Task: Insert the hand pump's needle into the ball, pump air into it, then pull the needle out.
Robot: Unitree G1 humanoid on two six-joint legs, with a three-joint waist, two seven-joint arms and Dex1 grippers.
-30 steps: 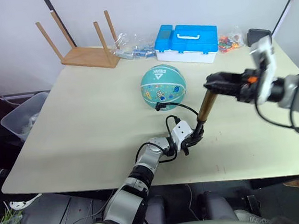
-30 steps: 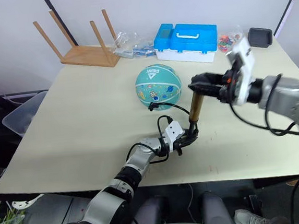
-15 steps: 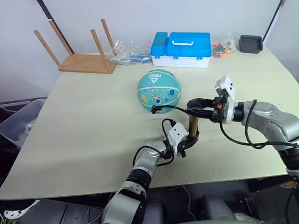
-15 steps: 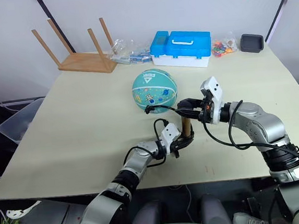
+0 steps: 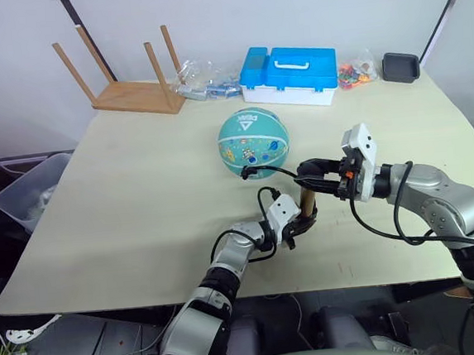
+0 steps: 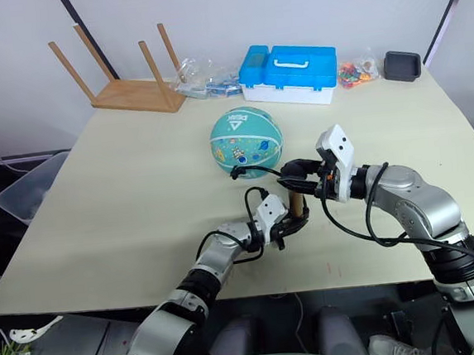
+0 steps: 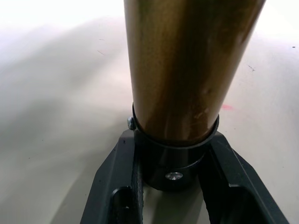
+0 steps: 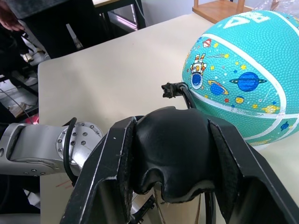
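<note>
You are mid-pumping, needle already seated in the teal ball (image 5: pixel 254 141) on the table's middle: left gripper (image 5: pixel 300 224) clamps the hand pump (image 5: pixel 306 206) base, right gripper (image 5: pixel 309 171) grips its handle; withdrawing the needle remains.

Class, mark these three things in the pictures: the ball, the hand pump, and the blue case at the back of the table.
ball (image 5: pixel 253 139), left eye view, on its teal front.
hand pump (image 7: pixel 187 70), left wrist view, on the bronze barrel.
blue case (image 5: pixel 294 66), left eye view, on its lid.
</note>
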